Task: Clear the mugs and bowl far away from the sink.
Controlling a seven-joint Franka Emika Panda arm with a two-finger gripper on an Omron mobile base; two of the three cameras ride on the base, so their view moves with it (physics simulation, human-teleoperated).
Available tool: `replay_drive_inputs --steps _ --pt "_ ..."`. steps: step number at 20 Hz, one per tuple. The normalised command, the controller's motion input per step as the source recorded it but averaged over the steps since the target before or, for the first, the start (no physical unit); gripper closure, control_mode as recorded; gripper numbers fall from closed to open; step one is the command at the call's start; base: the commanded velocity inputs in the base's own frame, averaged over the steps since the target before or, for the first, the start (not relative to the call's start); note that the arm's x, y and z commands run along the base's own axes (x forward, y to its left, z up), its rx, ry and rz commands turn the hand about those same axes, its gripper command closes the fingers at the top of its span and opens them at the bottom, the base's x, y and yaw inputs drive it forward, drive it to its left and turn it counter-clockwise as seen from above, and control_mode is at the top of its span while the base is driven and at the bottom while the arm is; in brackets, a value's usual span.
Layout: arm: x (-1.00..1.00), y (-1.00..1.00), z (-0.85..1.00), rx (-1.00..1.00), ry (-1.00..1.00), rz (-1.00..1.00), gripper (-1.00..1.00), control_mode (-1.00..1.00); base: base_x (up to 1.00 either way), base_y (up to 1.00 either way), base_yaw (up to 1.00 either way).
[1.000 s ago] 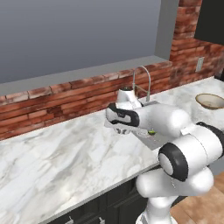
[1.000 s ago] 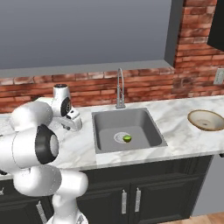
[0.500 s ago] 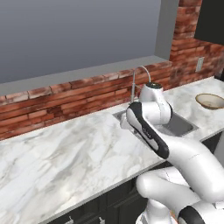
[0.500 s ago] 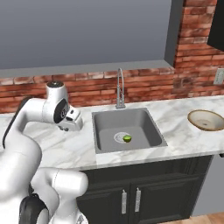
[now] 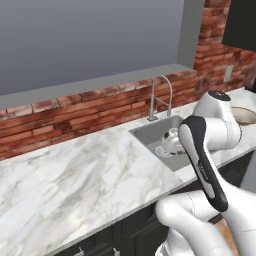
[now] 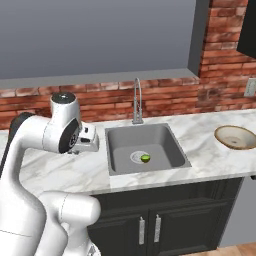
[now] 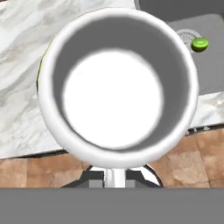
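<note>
In the hand view a white mug (image 7: 116, 87) faces me mouth-on, round and empty, and my gripper (image 7: 116, 177) is shut on its handle. From the left base view the mug (image 5: 170, 142) shows over the basin of the grey sink (image 5: 150, 132). In the right base view my hand (image 6: 86, 142) sits left of the sink (image 6: 167, 145), over the marble. The tan bowl (image 6: 235, 137) rests on the counter far right of the sink, and it also shows as the bowl (image 5: 246, 115) behind my arm.
A small green fruit (image 6: 145, 158) lies by the sink drain. A thin chrome faucet (image 6: 136, 102) stands behind the basin against the brick wall. A wide stretch of marble counter (image 5: 75, 175) runs left of the sink. The counter's front edge drops to dark cabinets (image 6: 150, 225).
The arm has swung its elbow out to the right and down. The hand with the mug has shifted slightly toward the sink. The bowl has not moved.
</note>
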Motion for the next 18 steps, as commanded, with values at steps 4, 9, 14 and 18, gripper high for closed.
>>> replay_drive_inputs --steps 4,9,14,18 --pt "-0.57 -0.08 0.17 -0.06 -0.1 0.09 1.0 -1.0 0.0 0.0 0.0" --pt "0.0 0.0 0.0 0.0 0.0 0.0 1.0 1.0 -0.45 -0.01 -0.13" --pt "0.0 0.0 0.0 0.0 0.0 0.0 1.0 1.0 -0.32 -0.38 -0.59" --pt "0.0 0.0 0.0 0.0 0.0 0.0 1.0 1.0 -0.27 -0.39 -0.62"
